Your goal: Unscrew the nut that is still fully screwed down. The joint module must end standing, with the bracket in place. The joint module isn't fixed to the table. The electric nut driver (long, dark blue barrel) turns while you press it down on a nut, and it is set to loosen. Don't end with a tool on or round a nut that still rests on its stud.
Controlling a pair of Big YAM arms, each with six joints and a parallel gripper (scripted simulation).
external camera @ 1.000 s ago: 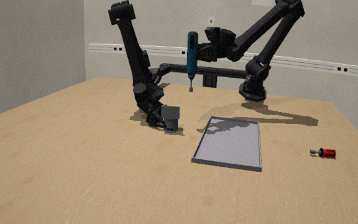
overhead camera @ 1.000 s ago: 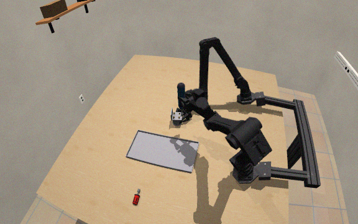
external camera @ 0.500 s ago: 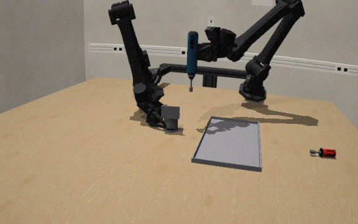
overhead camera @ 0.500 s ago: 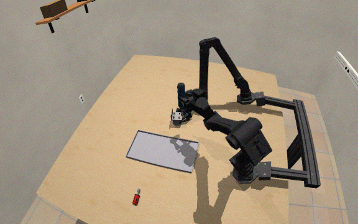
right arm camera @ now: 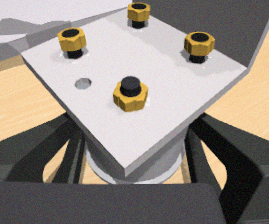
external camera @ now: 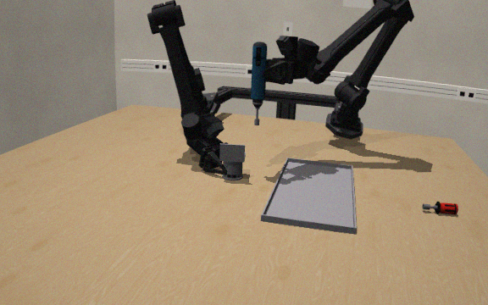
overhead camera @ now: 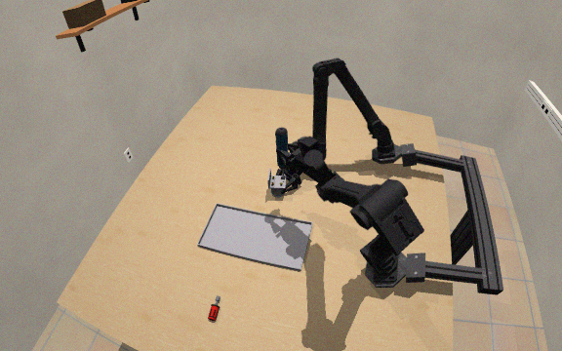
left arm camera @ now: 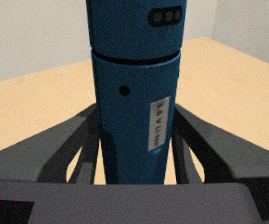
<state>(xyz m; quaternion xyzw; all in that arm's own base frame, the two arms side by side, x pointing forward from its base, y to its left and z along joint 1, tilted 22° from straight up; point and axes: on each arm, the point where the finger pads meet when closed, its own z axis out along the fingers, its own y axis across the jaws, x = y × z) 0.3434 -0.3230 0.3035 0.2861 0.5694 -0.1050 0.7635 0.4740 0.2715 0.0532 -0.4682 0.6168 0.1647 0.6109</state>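
Note:
The joint module (overhead camera: 277, 190) (external camera: 234, 169) stands upright on the table, with its grey bracket (external camera: 232, 152) (right arm camera: 155, 75) on top. In the right wrist view four yellow nuts sit on the bracket's studs. The near nut (right arm camera: 130, 97) lies low on the plate with its stud poking out above it. The other three nuts (right arm camera: 72, 39) (right arm camera: 139, 11) (right arm camera: 200, 43) sit higher. My right gripper (right arm camera: 134, 113) (external camera: 224, 166) is shut on the module's round body. My left gripper (left arm camera: 135, 112) (external camera: 265, 71) is shut on the dark blue nut driver (overhead camera: 281, 140) (external camera: 258, 72) (left arm camera: 135, 90) and holds it upright. The driver's tip (external camera: 257, 122) hangs above and behind the bracket.
A flat grey tray (overhead camera: 242, 229) (external camera: 312, 203) lies on the table just in front of the module. A small red-handled screwdriver (overhead camera: 214, 311) (external camera: 446, 207) lies near the table's edge, far from both arms. The bracket has one empty hole (right arm camera: 83, 83).

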